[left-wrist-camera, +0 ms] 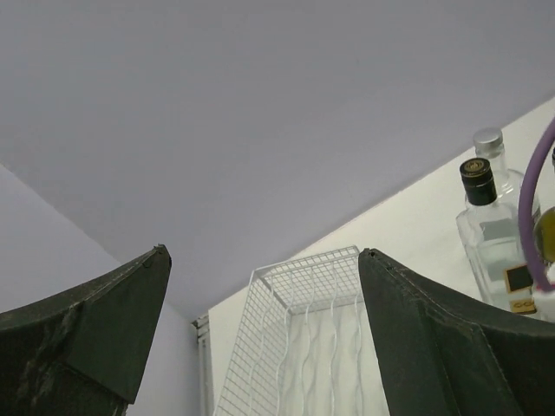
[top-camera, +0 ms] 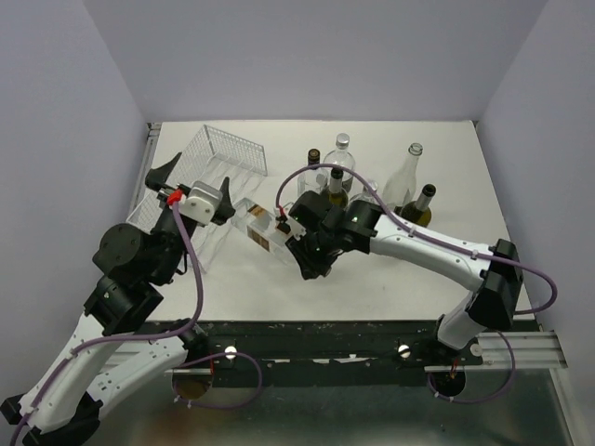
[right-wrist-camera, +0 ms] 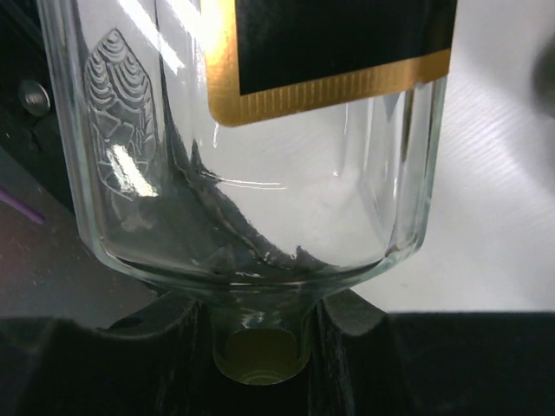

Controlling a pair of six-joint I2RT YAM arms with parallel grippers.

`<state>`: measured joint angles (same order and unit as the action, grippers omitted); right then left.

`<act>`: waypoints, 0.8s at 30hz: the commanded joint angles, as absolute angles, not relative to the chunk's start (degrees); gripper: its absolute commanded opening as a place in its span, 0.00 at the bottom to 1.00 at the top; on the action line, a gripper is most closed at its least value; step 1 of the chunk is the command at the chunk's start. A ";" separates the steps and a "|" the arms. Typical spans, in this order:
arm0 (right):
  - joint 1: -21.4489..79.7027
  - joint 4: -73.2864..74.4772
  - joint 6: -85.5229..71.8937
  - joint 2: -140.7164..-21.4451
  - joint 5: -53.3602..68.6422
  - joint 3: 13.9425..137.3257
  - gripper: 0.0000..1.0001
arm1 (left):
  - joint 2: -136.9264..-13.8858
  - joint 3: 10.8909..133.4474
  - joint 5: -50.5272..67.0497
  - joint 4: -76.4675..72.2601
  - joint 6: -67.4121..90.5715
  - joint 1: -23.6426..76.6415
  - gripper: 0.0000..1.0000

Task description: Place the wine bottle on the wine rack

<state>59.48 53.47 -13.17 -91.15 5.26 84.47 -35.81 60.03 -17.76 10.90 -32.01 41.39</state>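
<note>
The wine rack (top-camera: pixel 228 149) is a white wire-mesh tray with wavy cradles at the back left of the table. It also shows in the left wrist view (left-wrist-camera: pixel 299 347). My left gripper (top-camera: pixel 160 184) is open and empty at the rack's left near side, and the rack shows between its fingers (left-wrist-camera: pixel 264 251). My right gripper (top-camera: pixel 290 232) is shut on the neck of a clear wine bottle (top-camera: pixel 265 228) with a black and gold label. It holds the bottle tipped over just right of the rack. In the right wrist view the neck and gold cap (right-wrist-camera: pixel 260 355) sit between the fingers (right-wrist-camera: pixel 364 347).
Several other bottles stand at the back centre and right: a dark-capped one (top-camera: pixel 314 160), a clear silver-capped one (top-camera: pixel 342 153), a tall clear one (top-camera: pixel 412 177) and a green one (top-camera: pixel 423 206). Walls close the table on three sides.
</note>
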 commanded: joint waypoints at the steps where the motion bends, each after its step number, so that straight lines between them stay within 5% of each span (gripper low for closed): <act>1: 63.01 41.05 -10.46 -93.24 7.91 83.76 0.01 | -33.93 61.61 -22.06 11.69 -24.78 41.57 0.99; 24: 68.20 38.06 -7.30 -111.44 7.65 95.35 0.01 | -30.32 63.81 -23.12 14.68 -23.20 41.57 0.99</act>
<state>67.77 46.54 -9.30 -110.52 6.33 89.93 -30.89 64.58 -21.45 13.58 -23.88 41.39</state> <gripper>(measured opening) 0.412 0.992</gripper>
